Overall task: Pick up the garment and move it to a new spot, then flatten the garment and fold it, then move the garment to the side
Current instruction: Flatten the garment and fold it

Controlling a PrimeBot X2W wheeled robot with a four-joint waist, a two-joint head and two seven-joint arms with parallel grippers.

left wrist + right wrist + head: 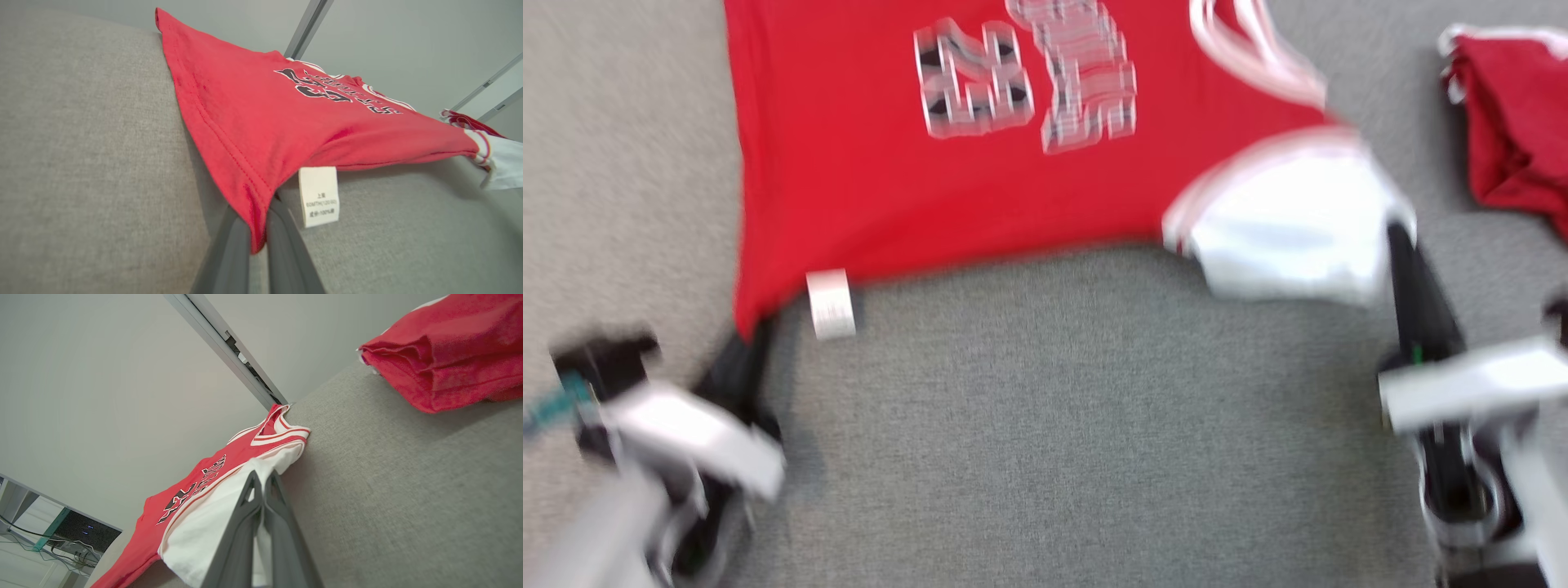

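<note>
The worktop is covered in grey woven cloth with a fine, slightly rough weave. The garment, a red cotton-looking jersey, lies spread over its far part, with a stitched hem down its left side. On its chest is a black print of numbers and letters outlined in white, too blurred to read. A white sleeve with red-and-white striped trim hangs at its near right corner.

The left gripper has its two dark fingers pressed together on the near left hem corner; the left wrist view shows the red fabric pinched between them. A white rectangular care label dangles just beside them. The right gripper is likewise clamped tight, on the white sleeve. Between the two grips the jersey's near edge is raised off the cloth and casts a shadow under it.

Towards the worktop's near edge, between the arms, is a broad bare stretch of grey cloth, and a bare strip runs along the jersey's left side. Towards the far right corner lies a second red garment, bunched into soft folds and apart from the sleeve.
</note>
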